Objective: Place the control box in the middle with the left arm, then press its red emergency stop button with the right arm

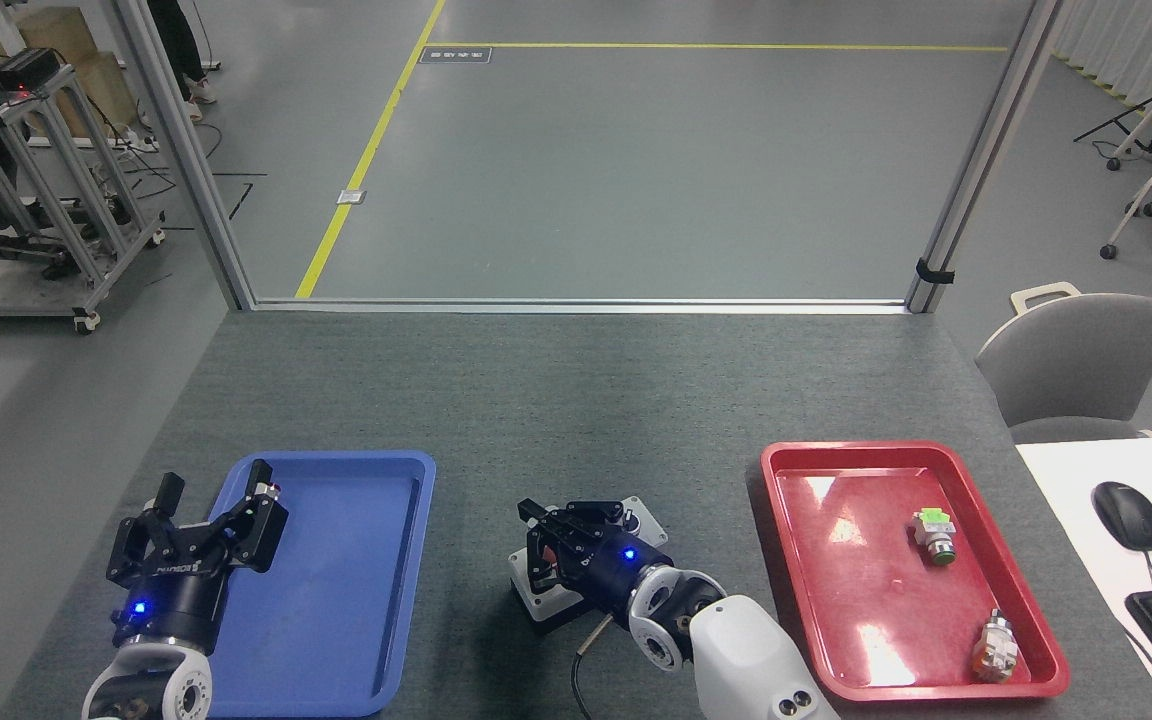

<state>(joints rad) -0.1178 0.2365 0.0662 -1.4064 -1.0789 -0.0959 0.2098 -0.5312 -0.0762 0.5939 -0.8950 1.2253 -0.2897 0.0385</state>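
Right gripper (548, 545), fingers closed, over control box (636, 518); press straight down on hidden red button. Left gripper (208, 505) open, idle

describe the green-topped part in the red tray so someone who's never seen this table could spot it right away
Find the red tray on the right side of the grey table. Two small loose parts lie in it; the one you want, the green-topped part, sits toward the tray's far right. Its bright green tag sets it apart from the silver-and-orange part at the near right corner.
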